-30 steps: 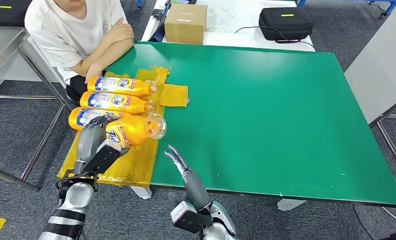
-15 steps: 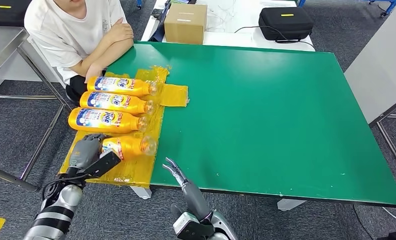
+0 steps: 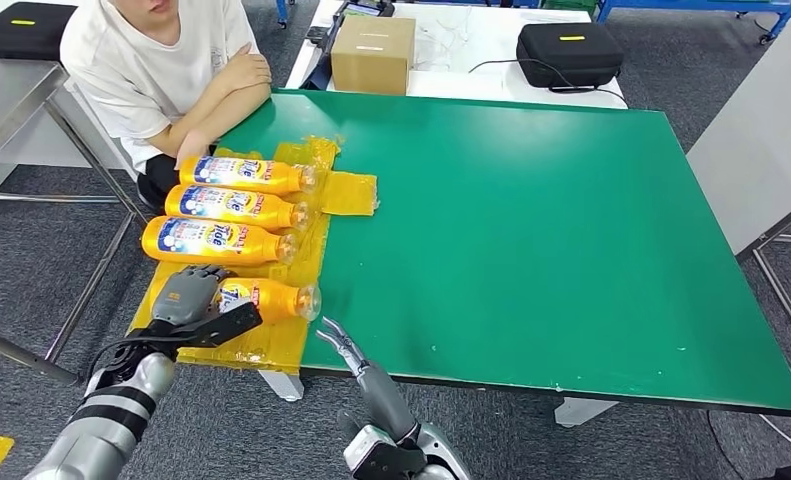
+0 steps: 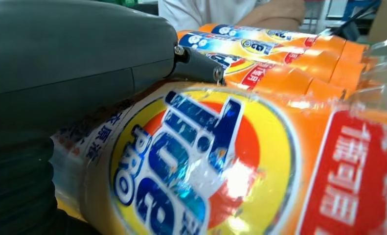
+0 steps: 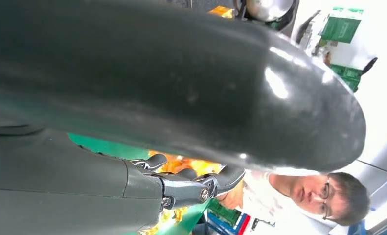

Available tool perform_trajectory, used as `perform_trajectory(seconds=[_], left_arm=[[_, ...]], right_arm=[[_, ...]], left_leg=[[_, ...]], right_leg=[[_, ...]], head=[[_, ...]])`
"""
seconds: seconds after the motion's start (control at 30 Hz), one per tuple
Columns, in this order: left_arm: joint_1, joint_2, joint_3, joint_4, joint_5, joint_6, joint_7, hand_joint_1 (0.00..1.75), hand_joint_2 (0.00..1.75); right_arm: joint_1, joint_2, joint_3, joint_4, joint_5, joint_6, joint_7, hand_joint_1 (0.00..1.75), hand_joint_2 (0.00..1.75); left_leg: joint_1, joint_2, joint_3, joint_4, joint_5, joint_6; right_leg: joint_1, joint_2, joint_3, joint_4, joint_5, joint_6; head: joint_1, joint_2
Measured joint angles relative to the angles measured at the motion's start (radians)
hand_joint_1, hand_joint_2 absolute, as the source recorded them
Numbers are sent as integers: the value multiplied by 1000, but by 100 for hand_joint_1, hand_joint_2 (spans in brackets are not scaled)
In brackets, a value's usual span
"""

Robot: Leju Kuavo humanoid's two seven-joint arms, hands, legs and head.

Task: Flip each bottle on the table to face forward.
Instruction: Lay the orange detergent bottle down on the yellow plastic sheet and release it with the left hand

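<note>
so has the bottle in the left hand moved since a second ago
Yes. The bottle in the left hand has come down and toward the near table edge. It was raised and overlapping the third bottle; now it lies apart on the yellow sheet.

Four orange bottles lie on their sides at the left of the head view, stacked one below another: the top bottle (image 3: 246,174), the second bottle (image 3: 239,207), the third bottle (image 3: 216,241) and the lowest bottle (image 3: 269,299) at lower left. One yellow sheet (image 3: 349,192) spreads beneath them on one green table (image 3: 531,220). One cardboard box (image 3: 373,54) sits at upper centre. Two black cases show: one case (image 3: 569,53) at upper right, another case (image 3: 26,28) in the upper left corner. One person (image 3: 161,70) sits at upper left. Two robot hands appear: the left hand (image 3: 186,297) and the right hand (image 3: 343,345), both along the bottom.
</note>
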Motion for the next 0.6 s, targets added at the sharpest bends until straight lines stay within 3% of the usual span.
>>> perform_trajectory(seconds=[0.07, 0.33, 0.6], left_arm=[[-21, -6, -11, 34, -16, 2, 12, 2, 175], [-89, -29, -25, 153, -3, -102, 13, 0, 175], [-120, -21, -15, 197, 99, -209, -104, 0, 175]], right_arm=[[-4, 0, 1, 0, -4, 5, 0, 0, 0], [-8, 0, 3, 1, -14, 15, 0, 0, 0], [-21, 0, 10, 7, -38, 13, 0, 0, 0]], left_leg=[[0, -3, 4, -1, -3, -1], [0, -10, 11, -1, -2, -1], [0, -10, 22, -1, -3, -1]], right_leg=[[0, -3, 0, 0, -4, -1], [0, -10, 10, 0, -11, -2], [0, -10, 23, 1, -13, 0]], head=[[0, 0], [0, 0], [0, 0]])
